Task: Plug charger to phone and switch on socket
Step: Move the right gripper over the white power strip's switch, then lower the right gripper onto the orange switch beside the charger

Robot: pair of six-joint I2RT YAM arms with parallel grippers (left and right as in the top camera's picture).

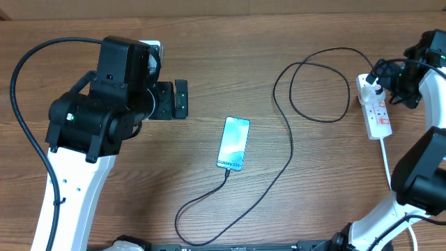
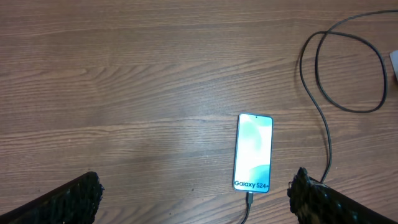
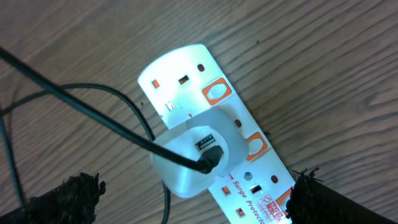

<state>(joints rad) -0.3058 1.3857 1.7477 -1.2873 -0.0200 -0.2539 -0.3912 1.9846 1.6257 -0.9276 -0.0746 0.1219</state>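
Jaws apart on right gripper [image 3: 193, 186] above socket [image 3: 180, 68], left gripper [image 2: 194, 185] likewise; I'd press red switch [image 3: 256, 146] beside white adapter [image 3: 186, 168] straight down, gently.

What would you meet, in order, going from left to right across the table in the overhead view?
left gripper → phone → wide loop of the charger → socket
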